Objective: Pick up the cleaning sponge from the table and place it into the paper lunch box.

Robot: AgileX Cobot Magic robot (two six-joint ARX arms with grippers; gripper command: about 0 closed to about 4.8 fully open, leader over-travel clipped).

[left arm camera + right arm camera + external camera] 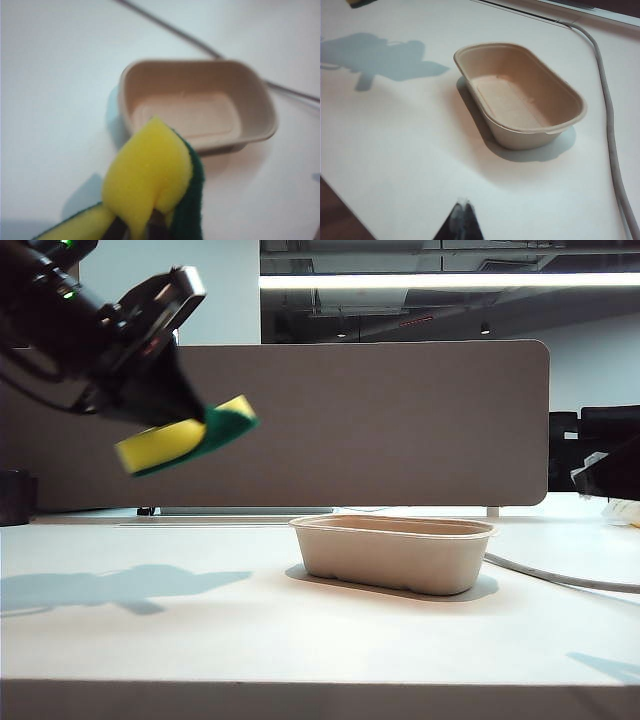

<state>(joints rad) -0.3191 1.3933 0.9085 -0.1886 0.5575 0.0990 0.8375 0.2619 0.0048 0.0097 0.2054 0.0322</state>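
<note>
left gripper (pixel 165 405) is clamped on the cleaning sponge (pixel 185 435), up in the air left of the paper lunch box (pixel 393 552). right gripper (pixel 461 216) sits pinched shut near the box, holding nothing.

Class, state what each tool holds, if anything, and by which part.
The left tool pinches the sponge around its middle, in the air. The right tool is shut, holding nothing.

The left gripper (pixel 185 415) holds the cleaning sponge (pixel 186 436) above the table (pixel 200 630), left of the paper lunch box (pixel 392 553).
</note>
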